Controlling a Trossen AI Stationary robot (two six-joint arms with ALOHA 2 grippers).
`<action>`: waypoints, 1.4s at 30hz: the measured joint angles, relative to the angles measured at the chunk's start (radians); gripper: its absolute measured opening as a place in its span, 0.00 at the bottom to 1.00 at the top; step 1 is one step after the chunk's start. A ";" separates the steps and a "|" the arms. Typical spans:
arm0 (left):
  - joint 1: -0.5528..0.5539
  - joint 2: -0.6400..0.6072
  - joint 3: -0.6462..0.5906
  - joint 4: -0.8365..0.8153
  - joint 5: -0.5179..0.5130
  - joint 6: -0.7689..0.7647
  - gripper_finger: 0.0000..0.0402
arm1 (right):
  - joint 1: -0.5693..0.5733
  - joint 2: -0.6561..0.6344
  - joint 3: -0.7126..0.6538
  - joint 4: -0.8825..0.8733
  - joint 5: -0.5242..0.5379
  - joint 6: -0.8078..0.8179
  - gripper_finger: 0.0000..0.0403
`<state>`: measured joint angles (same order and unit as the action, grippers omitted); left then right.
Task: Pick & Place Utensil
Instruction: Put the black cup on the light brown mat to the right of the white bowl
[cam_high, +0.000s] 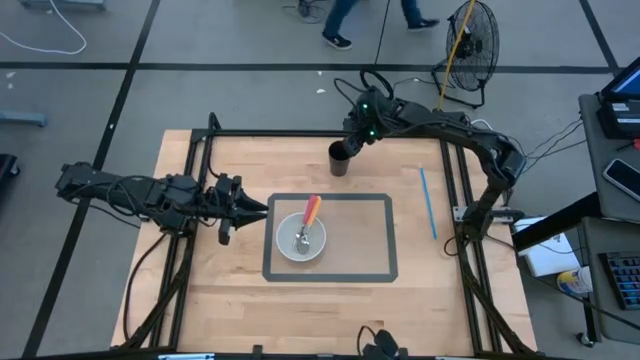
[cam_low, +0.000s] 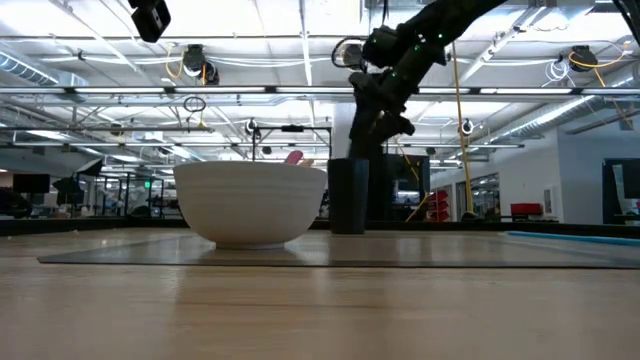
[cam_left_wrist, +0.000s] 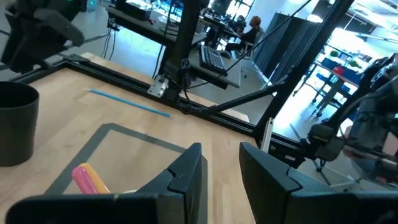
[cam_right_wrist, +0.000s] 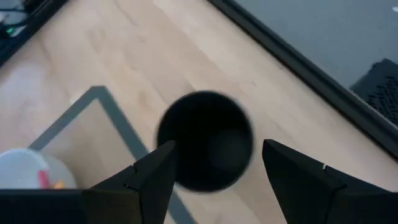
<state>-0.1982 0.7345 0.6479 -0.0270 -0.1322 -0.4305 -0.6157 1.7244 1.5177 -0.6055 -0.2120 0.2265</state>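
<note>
A white bowl (cam_high: 301, 238) sits on the wooden tabletop (cam_high: 230, 300) inside a grey-edged mat (cam_high: 380, 270), toward the mat's left half, and it serves as the landmark here. In the bowl lies the utensil (cam_high: 309, 219), its metal end down in the bottom and its red and orange handle leaning up over the far rim; in the low view only a pink tip of that handle peeks above the bowl (cam_low: 251, 203). Just to the left of the bowl, near its rim but apart from it, hangs the left claw (cam_high: 252, 207), pointing at the bowl with its two dark fingers (cam_left_wrist: 186, 171) held a narrow gap apart and nothing between them. Beyond the bowl, past the far edge of the mat and a little to the right, a black cup (cam_high: 339, 160) stands upright on the bare wood. The right claw (cam_high: 354, 145) hovers directly above this cup, spread wide; the right wrist view looks straight down into the cup's dark mouth (cam_right_wrist: 205, 140) between its fingers (cam_right_wrist: 155, 171), and nothing is held. Well to the right of the bowl, outside the mat, a thin blue stick (cam_high: 428, 203) lies flat on the tabletop.
</note>
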 joint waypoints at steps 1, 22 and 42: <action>0.000 0.000 0.000 -0.001 0.000 0.001 0.28 | -0.006 0.005 0.000 -0.002 0.001 0.005 0.58; 0.000 0.001 0.000 -0.008 -0.038 0.027 0.28 | -0.013 0.097 0.000 -0.005 0.058 0.023 0.56; 0.000 0.001 0.000 -0.048 -0.072 0.024 0.28 | -0.010 0.096 -0.051 0.020 0.053 0.118 0.41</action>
<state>-0.1978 0.7353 0.6479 -0.0751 -0.2039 -0.4067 -0.6262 1.8206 1.4666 -0.5855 -0.1585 0.3447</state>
